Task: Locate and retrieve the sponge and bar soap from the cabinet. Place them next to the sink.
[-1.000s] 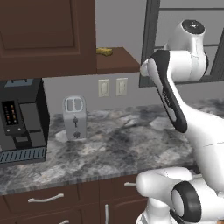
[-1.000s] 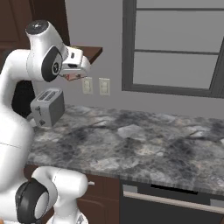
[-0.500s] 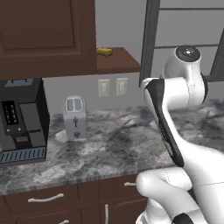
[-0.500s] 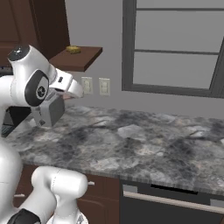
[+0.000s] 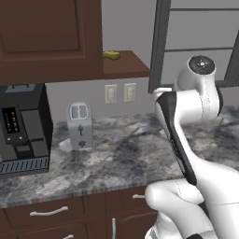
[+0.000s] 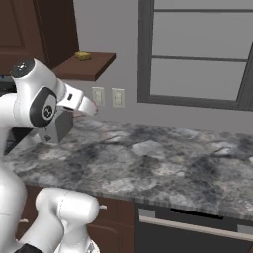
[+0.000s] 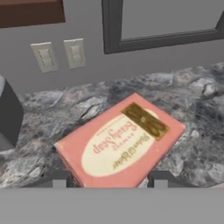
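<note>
- The cabinet (image 5: pixel 49 39) has its door closed; on its open shelf board beside the door lies the sponge (image 5: pixel 111 55), alone.
- The gripper (image 7: pixel 109 180) holds the bar soap (image 7: pixel 120 142) between its part-open jaws, above the stone counter (image 7: pixel 192 100).
- The soap's long axis runs diagonally across the hand view, label side up.

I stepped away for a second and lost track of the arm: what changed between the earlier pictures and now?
The arm swung down and away from the cabinet shelf toward the counter, carrying the bar soap between the fingers of the gripper. The sponge stayed on the shelf; the toaster and coffee machine did not move.
</note>
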